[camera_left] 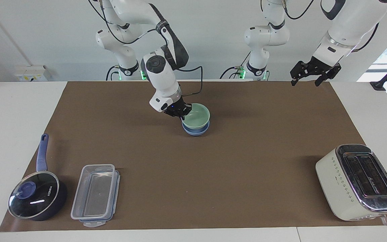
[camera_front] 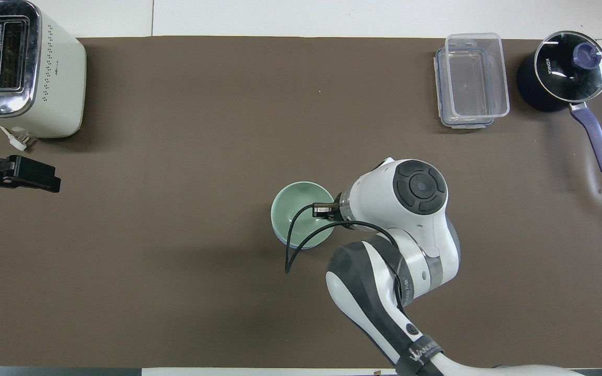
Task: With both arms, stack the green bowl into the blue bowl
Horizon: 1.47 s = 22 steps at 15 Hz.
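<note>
Currently your right gripper (camera_left: 181,111) is clamped on the rim of the green bowl (camera_left: 196,116), on the side toward the right arm's end of the table. That bowl sits in the blue bowl (camera_left: 196,130), of which only a low band shows beneath it; whether it is fully seated cannot be told. Both stand on the mat (camera_left: 213,174), about midway along it and toward the robots' edge.

Judged from the glossy finish, both bowls are rigid, light and slippery. A rim pinch is the sensible hold; the round wall offers nothing else. Expect the lower bowl to slide if the upper one is pushed sideways, and expect a light bowl to lift with the fingers if the jaws open unevenly.

Your left gripper (camera_left: 314,72) waits raised over the middle of the mat's side at the left arm's end, fingers spread and holding nothing.

Room is ample: toaster (camera_left: 358,181), container (camera_left: 94,192) and saucepan (camera_left: 35,198) all stand well apart from the bowls. Withdraw upward.
</note>
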{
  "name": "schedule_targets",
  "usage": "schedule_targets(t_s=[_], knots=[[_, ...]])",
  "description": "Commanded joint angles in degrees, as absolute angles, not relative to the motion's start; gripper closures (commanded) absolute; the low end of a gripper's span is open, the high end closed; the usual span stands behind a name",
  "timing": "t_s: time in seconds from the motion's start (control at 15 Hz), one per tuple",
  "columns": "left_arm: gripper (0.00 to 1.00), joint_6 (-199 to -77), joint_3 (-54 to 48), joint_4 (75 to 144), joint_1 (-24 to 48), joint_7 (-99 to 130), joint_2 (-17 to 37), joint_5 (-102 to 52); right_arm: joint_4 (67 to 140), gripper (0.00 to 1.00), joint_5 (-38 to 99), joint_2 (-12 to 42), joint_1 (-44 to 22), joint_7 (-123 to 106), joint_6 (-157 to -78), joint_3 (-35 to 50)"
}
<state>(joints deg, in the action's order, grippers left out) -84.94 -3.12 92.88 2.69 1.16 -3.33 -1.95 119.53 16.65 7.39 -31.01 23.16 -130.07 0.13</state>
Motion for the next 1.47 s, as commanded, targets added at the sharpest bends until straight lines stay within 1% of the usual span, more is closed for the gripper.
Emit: schedule_targets(t_s=[0.0,0.13,0.87,1.07,1.13,1.2,1.27,1.33,1.4], knots=[[0.0,-86.7,-3.0,93.3,3.1,-0.8,-2.9,1.8,120.8,1.0,17.9,6.9,-32.1,23.1,-132.2,-0.2],[0.0,-86.8,-3.1,93.0,2.8,-1.0,-1.9,2.2,121.0,1.0,17.8,6.9,-31.8,22.9,-131.9,-0.2],[0.0,-86.9,-4.6,93.3,1.5,0.9,-2.8,-0.7,123.7,1.0,16.8,6.6,-31.7,22.6,-136.2,-0.2],[0.0,-87.0,-4.6,93.4,1.4,0.8,-2.9,-0.7,123.7,1.0,16.8,8.0,-32.1,22.9,-136.5,-0.2],[0.0,-86.9,-4.5,93.4,1.5,0.7,-2.9,-0.7,123.3,0.76,16.8,8.3,-31.9,22.9,-136.1,-0.2],[0.0,-86.9,-4.4,93.5,1.6,0.8,-2.9,-0.8,122.4,0.64,16.8,8.3,-31.6,22.9,-134.8,-0.3],[0.0,-86.9,-4.4,93.6,1.6,0.8,-3.0,-1.1,121.6,0.44,16.8,8.5,-31.4,22.9,-133.9,-0.3],[0.0,-86.9,-4.4,93.7,1.7,0.8,-3.0,-1.1,121.4,0.0,16.8,8.6,-31.3,22.9,-133.9,-0.3],[0.0,-87.0,-4.4,93.7,1.7,0.8,-3.1,-1.1,121.1,0.0,16.8,8.6,-31.3,23.0,-133.9,-0.3]])
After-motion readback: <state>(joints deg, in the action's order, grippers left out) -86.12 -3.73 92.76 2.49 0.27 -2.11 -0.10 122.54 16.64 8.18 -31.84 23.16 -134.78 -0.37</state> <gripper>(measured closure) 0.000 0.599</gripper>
